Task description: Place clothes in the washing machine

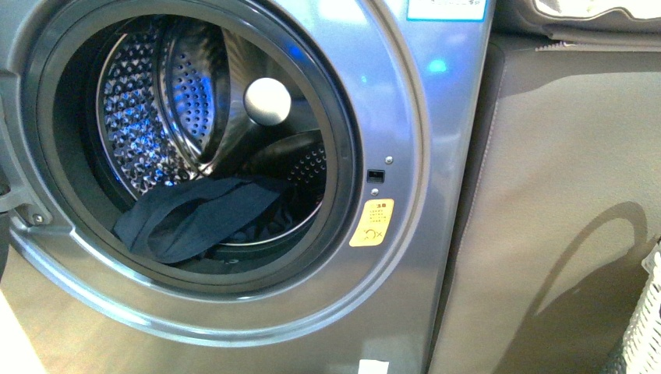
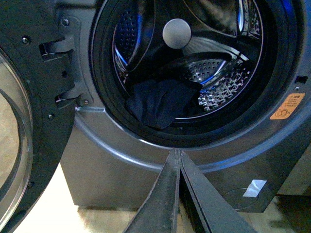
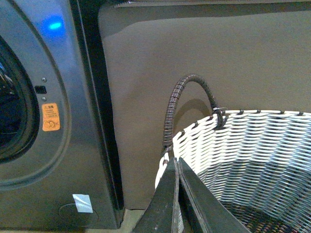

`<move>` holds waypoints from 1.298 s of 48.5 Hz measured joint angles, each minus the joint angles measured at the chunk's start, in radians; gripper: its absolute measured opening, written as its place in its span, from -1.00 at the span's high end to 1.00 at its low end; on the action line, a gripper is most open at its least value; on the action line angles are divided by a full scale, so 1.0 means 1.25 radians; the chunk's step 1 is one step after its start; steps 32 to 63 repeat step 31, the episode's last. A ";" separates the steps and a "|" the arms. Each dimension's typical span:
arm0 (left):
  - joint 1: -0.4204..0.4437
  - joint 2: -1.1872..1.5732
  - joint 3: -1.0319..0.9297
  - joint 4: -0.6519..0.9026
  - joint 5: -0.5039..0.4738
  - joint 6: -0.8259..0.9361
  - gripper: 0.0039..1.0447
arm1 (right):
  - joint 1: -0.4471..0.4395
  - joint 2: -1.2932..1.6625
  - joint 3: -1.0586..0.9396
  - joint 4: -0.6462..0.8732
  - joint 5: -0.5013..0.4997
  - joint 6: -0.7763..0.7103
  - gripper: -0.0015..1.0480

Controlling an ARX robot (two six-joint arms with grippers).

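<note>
The dark navy-blue soft cloth [image 1: 199,214] lies in the round mouth of the grey-silver washing machine [image 1: 405,140], at the bottom, and part of it drapes over the dark rubber ring [image 1: 343,132] toward the near side. The job looks almost done, so the step in hand seems to be tucking that hanging part deeper into the shiny steel drum with holes [image 1: 140,117]. To do it well, the left arm should go in low and push the cloth far back, so none gets caught when the open round door [image 2: 14,145] shuts. The left arm's fingers [image 2: 178,154] are pressed together with nothing in them, below the mouth and near the cloth but not touching it. The right arm's fingers [image 3: 175,162] are together and empty too, well to the right, over the white woven basket [image 3: 252,150].
</note>
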 joint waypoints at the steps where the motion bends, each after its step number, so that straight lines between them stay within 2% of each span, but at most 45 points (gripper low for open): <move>1: 0.000 0.000 0.000 0.000 0.000 0.000 0.94 | 0.000 0.000 0.000 0.000 0.000 0.000 0.95; 15: 0.000 0.000 0.000 0.000 0.000 0.000 0.94 | 0.000 0.000 0.000 0.000 0.000 0.000 0.95; 17: 0.000 0.000 0.000 0.000 0.000 0.000 0.84 | 0.000 0.000 0.000 0.000 0.000 0.000 0.95; 21: 0.000 0.000 0.000 0.000 0.000 0.000 0.57 | 0.000 0.000 0.000 0.000 0.000 0.000 0.72; 24: 0.000 0.000 0.000 0.000 0.000 0.000 0.29 | 0.000 0.000 0.000 -0.001 0.000 0.000 0.44; 31: 0.000 0.000 0.000 0.000 0.000 0.000 -0.15 | 0.000 0.000 0.000 -0.001 0.000 0.000 -0.02; 63: 0.000 0.000 0.000 0.000 0.000 0.000 -0.15 | 0.000 0.000 0.000 -0.001 0.000 0.000 -0.02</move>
